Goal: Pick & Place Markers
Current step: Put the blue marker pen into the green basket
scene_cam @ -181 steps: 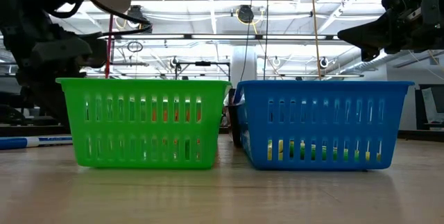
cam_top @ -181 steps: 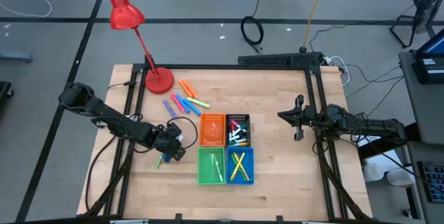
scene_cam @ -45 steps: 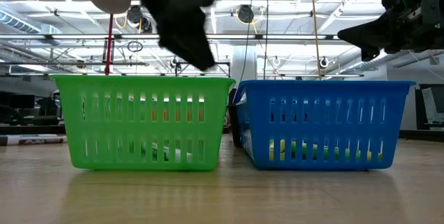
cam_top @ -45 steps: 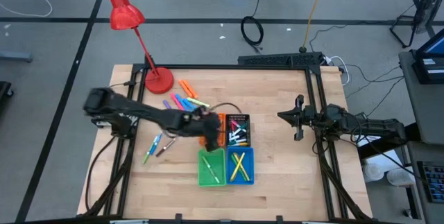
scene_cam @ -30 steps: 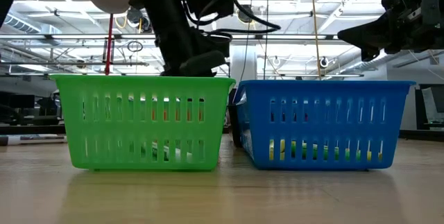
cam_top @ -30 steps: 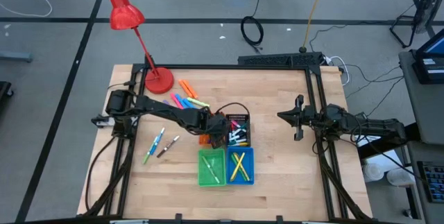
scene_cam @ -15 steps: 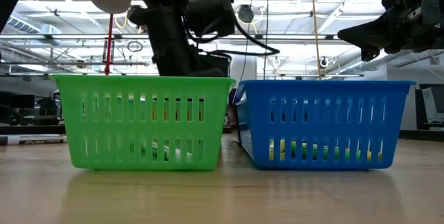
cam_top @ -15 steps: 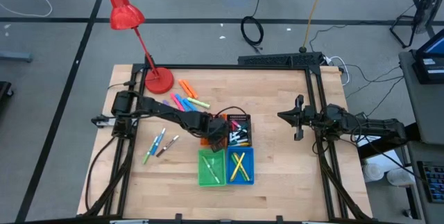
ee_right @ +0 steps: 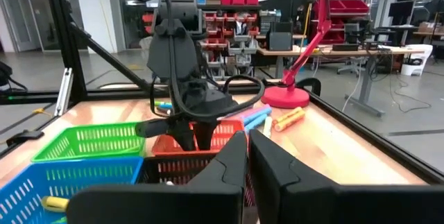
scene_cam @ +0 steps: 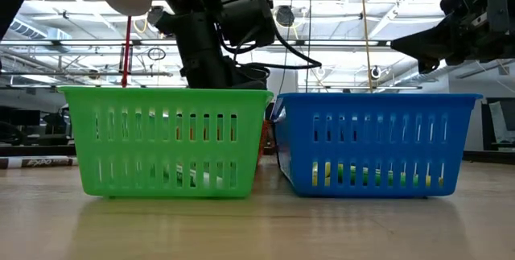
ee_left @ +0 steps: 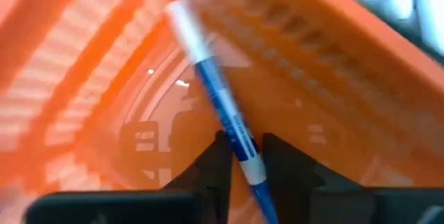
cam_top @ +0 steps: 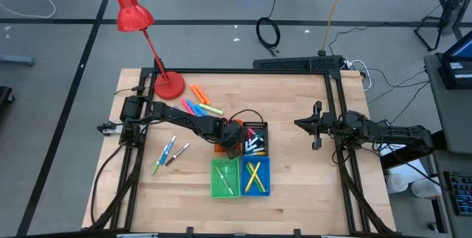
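One blue marker (ee_left: 225,123) pinched between left claw (ee_left: 239,156) fingers, inside orange bin (ee_left: 104,78).

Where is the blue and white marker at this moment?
The left wrist view shows the blue and white marker between the left gripper fingers, inside the orange bin, beside the black bin in the high view.
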You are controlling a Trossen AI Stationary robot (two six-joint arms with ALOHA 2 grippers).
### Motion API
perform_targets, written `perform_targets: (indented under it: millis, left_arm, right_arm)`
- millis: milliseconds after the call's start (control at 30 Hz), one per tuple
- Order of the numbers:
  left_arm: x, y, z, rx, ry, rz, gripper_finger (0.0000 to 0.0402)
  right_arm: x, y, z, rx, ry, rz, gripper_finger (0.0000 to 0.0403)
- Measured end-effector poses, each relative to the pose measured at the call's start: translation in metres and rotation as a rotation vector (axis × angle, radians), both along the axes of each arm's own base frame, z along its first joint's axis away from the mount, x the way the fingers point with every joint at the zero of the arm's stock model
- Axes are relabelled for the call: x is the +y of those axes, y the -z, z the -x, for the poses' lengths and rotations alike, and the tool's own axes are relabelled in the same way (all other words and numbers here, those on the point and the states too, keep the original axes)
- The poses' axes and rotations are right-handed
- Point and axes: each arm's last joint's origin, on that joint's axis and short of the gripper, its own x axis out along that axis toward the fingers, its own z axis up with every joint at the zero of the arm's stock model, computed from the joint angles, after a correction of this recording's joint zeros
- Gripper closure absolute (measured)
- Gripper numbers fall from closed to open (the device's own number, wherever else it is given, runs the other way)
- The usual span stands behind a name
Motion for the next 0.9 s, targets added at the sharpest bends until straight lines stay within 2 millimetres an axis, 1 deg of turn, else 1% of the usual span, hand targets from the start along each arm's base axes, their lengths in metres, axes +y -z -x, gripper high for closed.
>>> perform_targets:
  millis: [100,133,300,433,500,600,900]
  left_arm:
    - [0.0,0.0,-0.001,-0.007,-0.011,0.018,0.0368]
    - [0.0,0.0,-0.001,-0.008,-0.013,0.022,0.0373]
    - [-0.002,-0.002,0.0,-0.018,-0.002,0.016,0.0373]
    - [-0.007,-0.013,0.003,-0.033,0.006,-0.022,0.0372]
    - [-0.011,-0.021,0.006,-0.044,0.02,-0.042,0.0372]
    - [-0.015,-0.039,0.007,-0.108,0.038,-0.083,0.0372]
    - [-0.029,-0.08,0.018,-0.222,0.093,-0.163,0.0372]
  right_arm:
    - [0.0,0.0,0.0,0.0,0.0,0.0,0.0394]
    - [0.0,0.0,0.0,0.0,0.0,0.0,0.0394]
    - [0.0,0.0,0.0,0.0,0.0,0.0,0.0394]
    - [0.0,0.0,0.0,0.0,0.0,0.0,0.0394]
    - [0.0,0.0,0.0,-0.001,0.0,0.0,0.0394]
    - [0.0,0.0,0.0,0.002,0.0,0.0,0.0394]
    - [0.0,0.0,0.0,0.0,0.0,0.0,0.0394]
